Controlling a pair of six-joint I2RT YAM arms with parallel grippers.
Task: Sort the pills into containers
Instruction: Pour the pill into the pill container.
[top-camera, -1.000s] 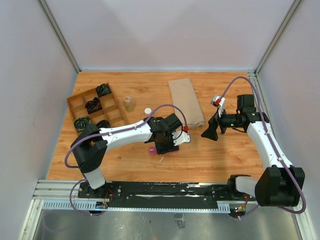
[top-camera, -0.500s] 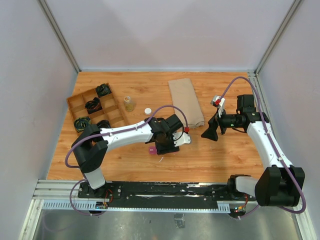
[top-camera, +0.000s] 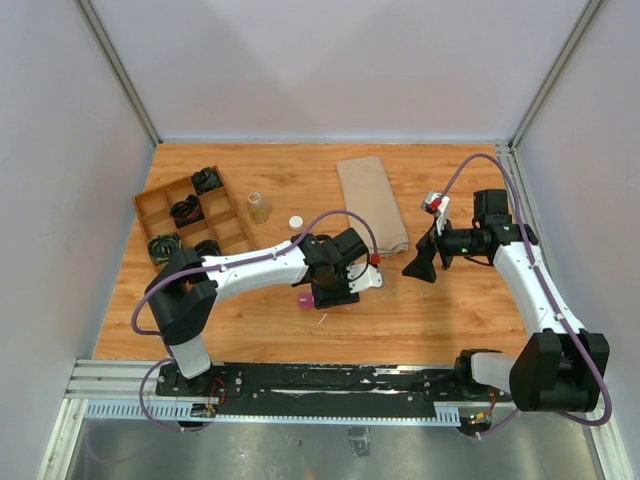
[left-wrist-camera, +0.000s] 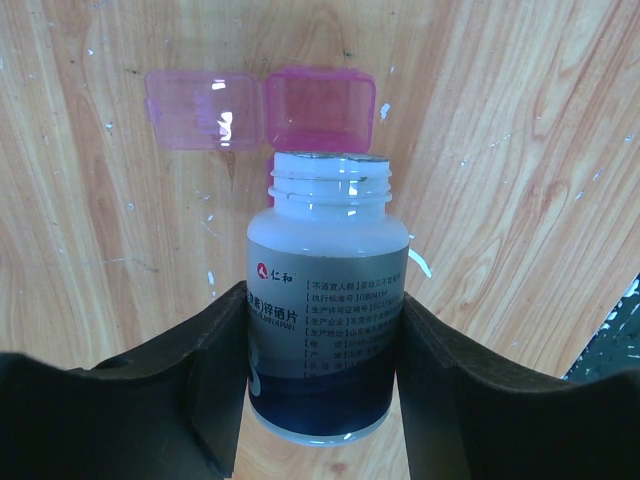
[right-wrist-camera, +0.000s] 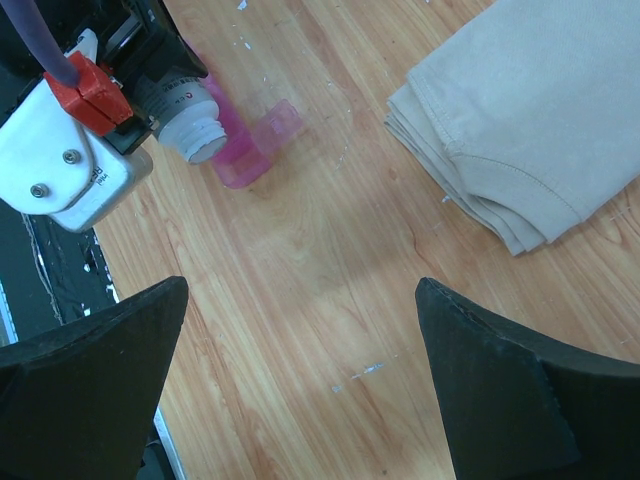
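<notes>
The left gripper (left-wrist-camera: 325, 350) held between its black jaws a small white plastic pill bottle (left-wrist-camera: 327, 240) with a grey label, cap off. The bottle's threaded mouth pointed at the translucent magenta-pink plastic container (left-wrist-camera: 320, 105), which lay on the wooden table (left-wrist-camera: 520, 200) at the upper centre of the left wrist view, lid flipped open to the left. The right gripper (right-wrist-camera: 302, 300) hung wide open and empty, the folded beige cloth (right-wrist-camera: 520, 120) at the upper right of its view. I judged this the pouring step: next the bottle needed a gentle tilt over the open compartment so pills dropped in, not scattered.
</notes>
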